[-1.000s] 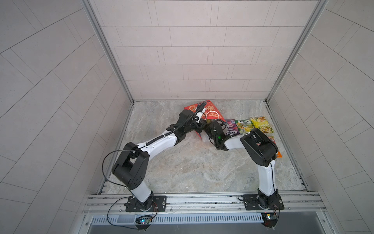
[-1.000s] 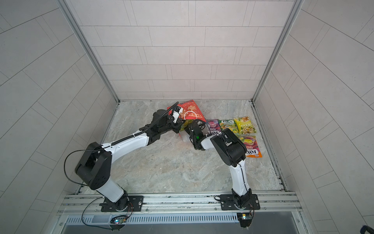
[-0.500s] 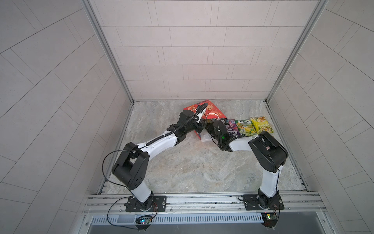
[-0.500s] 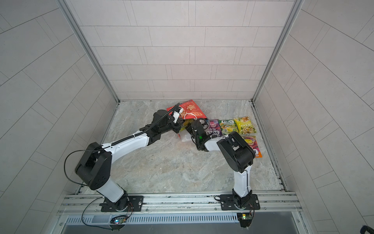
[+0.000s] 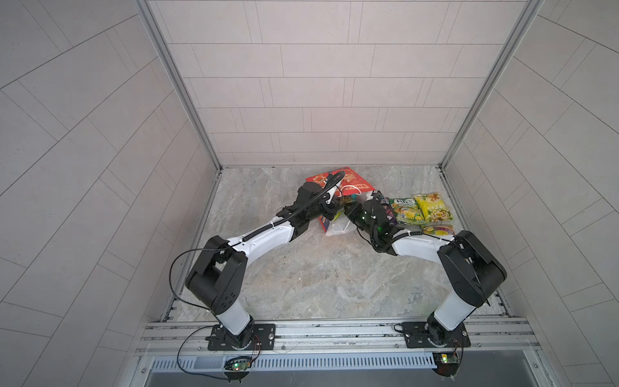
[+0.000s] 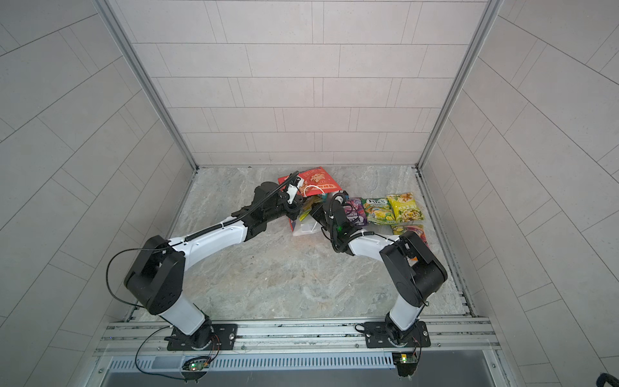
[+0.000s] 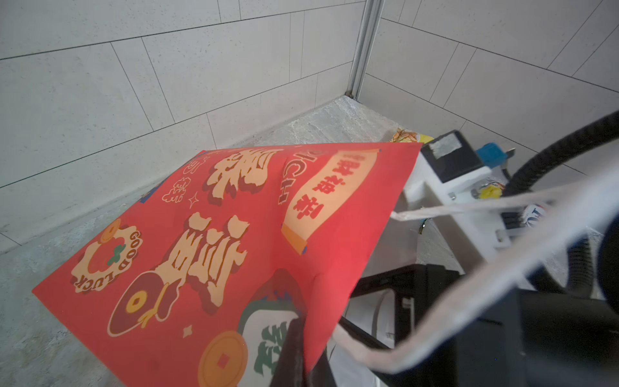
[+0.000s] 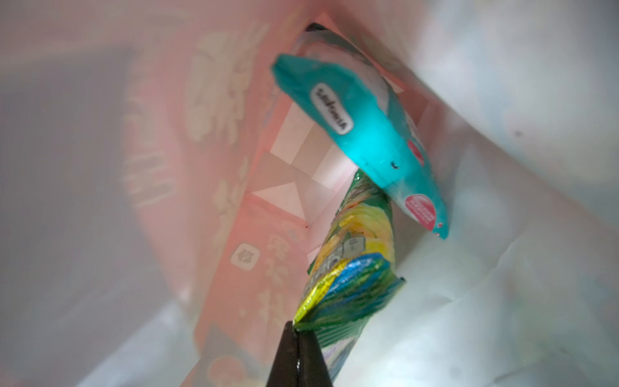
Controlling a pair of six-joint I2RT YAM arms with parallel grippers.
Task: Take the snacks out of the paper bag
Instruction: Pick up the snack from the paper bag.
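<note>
We see the bag (image 5: 350,179) lying tilted at the back of the counter (image 5: 318,274). Its mouth is turned toward the arms and its white inside shows. Our left fingers (image 7: 294,338) are clenched on the rim of the bag's upper wall and hold that red panel up off the counter. A white cord handle (image 7: 469,207) runs loose across the left wrist view.

Our right fingers (image 8: 296,338) reach into the mouth and are pinched tight on the crimped edge of a green-yellow packet (image 8: 355,268), which is inside the bag near its mouth. In a top view a strip of it shows between the two wrists (image 6: 310,207). Deeper in, a teal packet (image 8: 355,134) leans along the bag's wall, just beyond the held one. We cannot tell whether the two touch.

Four snacks are already out on the counter, to the right of the bag. A purple packet (image 6: 355,214), a green packet (image 5: 407,211) and a yellow packet (image 5: 433,206) lie flat side by side in a row, the purple one partly covered by the right wrist. A fourth packet (image 5: 437,230) lies nearer the robot's base, just beside the green and yellow ones and mostly hidden by the right arm.
</note>
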